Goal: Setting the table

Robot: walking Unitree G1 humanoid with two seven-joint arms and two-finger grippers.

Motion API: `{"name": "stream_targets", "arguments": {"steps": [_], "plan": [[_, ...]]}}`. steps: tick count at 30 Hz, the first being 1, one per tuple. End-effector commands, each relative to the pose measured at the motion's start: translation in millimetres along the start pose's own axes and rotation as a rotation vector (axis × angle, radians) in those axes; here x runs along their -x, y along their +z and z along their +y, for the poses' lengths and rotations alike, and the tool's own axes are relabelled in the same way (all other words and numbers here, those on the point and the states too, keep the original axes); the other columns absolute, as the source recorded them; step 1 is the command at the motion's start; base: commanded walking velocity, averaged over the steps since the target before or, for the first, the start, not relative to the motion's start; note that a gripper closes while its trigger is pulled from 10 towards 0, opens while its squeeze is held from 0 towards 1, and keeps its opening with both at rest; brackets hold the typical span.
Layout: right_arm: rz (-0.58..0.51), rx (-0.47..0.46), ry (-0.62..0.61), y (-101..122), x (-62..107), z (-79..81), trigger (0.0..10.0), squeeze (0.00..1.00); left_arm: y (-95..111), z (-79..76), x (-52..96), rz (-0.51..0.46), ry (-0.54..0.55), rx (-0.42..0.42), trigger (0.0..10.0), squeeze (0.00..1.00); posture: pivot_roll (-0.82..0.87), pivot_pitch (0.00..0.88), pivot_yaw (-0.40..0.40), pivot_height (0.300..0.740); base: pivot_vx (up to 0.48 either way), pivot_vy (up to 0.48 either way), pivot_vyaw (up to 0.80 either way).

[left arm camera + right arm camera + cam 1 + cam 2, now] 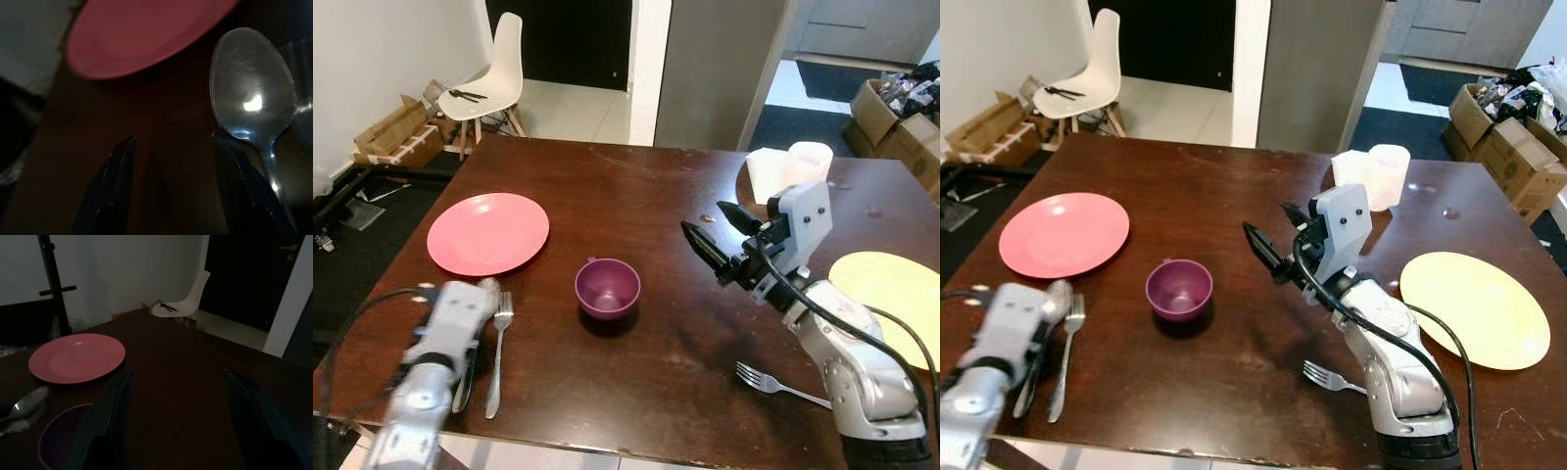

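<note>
A pink plate (487, 233) lies at the table's left, with a purple bowl (607, 287) near the middle. Below the plate a fork (499, 348) lies on the wood, and a spoon (252, 88) rests beside it. My left gripper (174, 139) sits low over the table just short of the pink plate. It is open, with the spoon lying against the outside of one finger and nothing between the fingers. My right gripper (707, 220) hovers open above the table, right of the bowl. A yellow plate (891, 294) and a second fork (778, 385) lie at the right.
A white cup and napkin (793, 164) stand at the back right of the dark table (636, 186). A white chair (489, 73) is beyond the far left corner, and cardboard boxes (896, 117) are at the far right. The near table edge runs just under my left arm (435, 362).
</note>
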State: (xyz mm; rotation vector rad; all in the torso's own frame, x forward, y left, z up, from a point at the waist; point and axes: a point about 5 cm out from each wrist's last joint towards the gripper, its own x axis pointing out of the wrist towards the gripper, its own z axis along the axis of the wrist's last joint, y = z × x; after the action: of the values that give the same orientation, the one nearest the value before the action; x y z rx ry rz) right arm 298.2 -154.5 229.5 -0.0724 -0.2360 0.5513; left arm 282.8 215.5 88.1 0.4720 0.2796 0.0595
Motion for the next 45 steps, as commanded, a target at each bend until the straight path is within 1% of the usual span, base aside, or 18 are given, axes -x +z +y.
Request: {"name": "stream_targets", "arguments": {"steps": [1, 2, 5, 6, 9, 11, 14, 20, 24, 25, 26, 27, 33, 36, 37, 38, 41, 45], "plan": [[-0.001, -0.016, 0.002, -1.5, -1.4, -1.0, 10.0, 0.00, -10.2, -34.0, 6.4, 0.061, -0.171, 0.002, 10.0, 0.00, -0.03, 0.070, 0.038, 0.740, 0.000, 0.000, 0.00], [-0.001, -0.016, 0.002, -1.5, -1.4, -1.0, 10.0, 0.00, -10.2, -34.0, 6.4, 0.061, -0.171, 0.002, 10.0, 0.00, -0.03, 0.070, 0.038, 0.740, 0.000, 0.000, 0.00], [-0.006, -0.018, 0.008, -1.0, -3.8, 0.1, 10.0, 0.00, 14.0, -63.6, 10.9, -0.028, -0.330, 0.002, 10.0, 0.00, -0.03, 0.070, 0.039, 0.740, 0.000, 0.000, 0.00], [-0.006, -0.018, 0.008, -1.0, -3.8, 0.1, 10.0, 0.00, 14.0, -63.6, 10.9, -0.028, -0.330, 0.002, 10.0, 0.00, -0.03, 0.070, 0.039, 0.740, 0.000, 0.000, 0.00], [-0.012, -0.027, 0.017, -1.3, -7.4, 3.1, 10.0, 0.00, 46.1, -107.1, 18.2, -0.136, -0.551, -0.022, 10.0, 0.00, -0.02, 0.069, 0.039, 0.740, 0.000, 0.000, 0.00], [-0.013, -0.029, 0.019, -1.4, -8.2, 3.7, 10.0, 0.00, 53.1, -116.4, 20.1, -0.158, -0.593, -0.028, 10.0, 0.00, -0.02, 0.069, 0.039, 0.740, 0.000, 0.000, 0.00], [-0.017, -0.032, 0.025, -1.1, -9.7, 5.5, 10.0, 0.00, 78.4, -148.9, 26.7, -0.207, -0.727, -0.020, 10.0, 0.00, -0.03, 0.069, 0.041, 0.740, 0.000, 0.000, 0.00], [-0.020, -0.032, 0.033, -0.4, -10.9, 7.9, 10.0, 0.00, 109.4, -180.2, 34.1, -0.255, -0.842, 0.050, 10.0, 0.00, -0.05, 0.062, 0.046, 0.740, 0.000, 0.000, 0.00], [-0.025, -0.031, 0.035, 1.1, -9.7, 9.5, 10.0, 0.00, 116.2, -169.0, 21.2, -0.276, -0.725, 0.024, 10.0, 0.00, -0.06, 0.059, 0.048, 0.740, 0.000, 0.000, 0.00], [-0.025, -0.033, 0.038, 2.1, -7.8, 10.0, 10.0, 0.00, 115.1, -156.5, 12.3, -0.264, -0.652, 0.041, 10.0, 0.00, -0.06, 0.059, 0.048, 0.740, 0.000, 0.000, 0.00], [-0.025, -0.033, 0.038, 2.1, -7.8, 10.0, 10.0, 0.00, 115.1, -156.5, 12.3, -0.264, -0.652, 0.041, 10.0, 0.00, -0.06, 0.059, 0.048, 0.740, 0.000, 0.000, 0.00], [-0.014, -0.033, 0.056, 1.9, -5.3, 12.4, 10.0, 0.00, 113.6, -141.5, 4.2, -0.263, -0.579, 0.038, 10.0, 0.00, -0.06, 0.058, 0.047, 0.740, 0.000, 0.000, 0.00], [0.045, -0.012, 0.130, 1.4, 6.9, 22.1, 10.0, 0.00, 113.2, -108.7, -7.2, -0.274, -0.472, 0.057, 10.0, 0.00, -0.06, 0.058, 0.041, 0.740, 0.000, 0.000, 0.00], [0.154, -0.007, 0.176, -5.8, 27.0, 31.3, 10.0, 0.00, 112.5, -80.4, -12.8, -0.283, -0.399, 0.066, 10.0, 0.00, -0.06, 0.062, 0.038, 0.740, 0.000, 0.000, 0.00], [0.154, -0.007, 0.176, -5.8, 27.0, 31.3, 10.0, 0.00, 112.5, -80.4, -12.8, -0.283, -0.399, 0.066, 10.0, 0.00, -0.06, 0.062, 0.038, 0.740, 0.000, 0.000, 0.00], [0.231, -0.034, 0.187, -13.3, 40.4, 37.7, 10.0, 0.00, 112.6, -65.2, -14.7, -0.288, -0.368, 0.067, 10.0, 0.00, -0.07, 0.065, 0.038, 0.740, 0.000, 0.000, 0.00], [0.292, -0.084, 0.175, -21.5, 50.6, 42.9, 10.0, 0.00, 114.5, -54.4, -13.9, -0.300, -0.378, 0.070, 10.0, 0.00, -0.07, 0.068, 0.036, 0.740, 0.000, 0.000, 0.00], [0.371, -0.156, 0.123, -33.0, 63.4, 48.6, 10.0, 0.00, 123.2, -37.1, -2.8, -0.378, -0.501, 0.038, 10.0, 0.00, -0.08, 0.073, 0.035, 0.740, 0.000, 0.000, 0.00]]}}
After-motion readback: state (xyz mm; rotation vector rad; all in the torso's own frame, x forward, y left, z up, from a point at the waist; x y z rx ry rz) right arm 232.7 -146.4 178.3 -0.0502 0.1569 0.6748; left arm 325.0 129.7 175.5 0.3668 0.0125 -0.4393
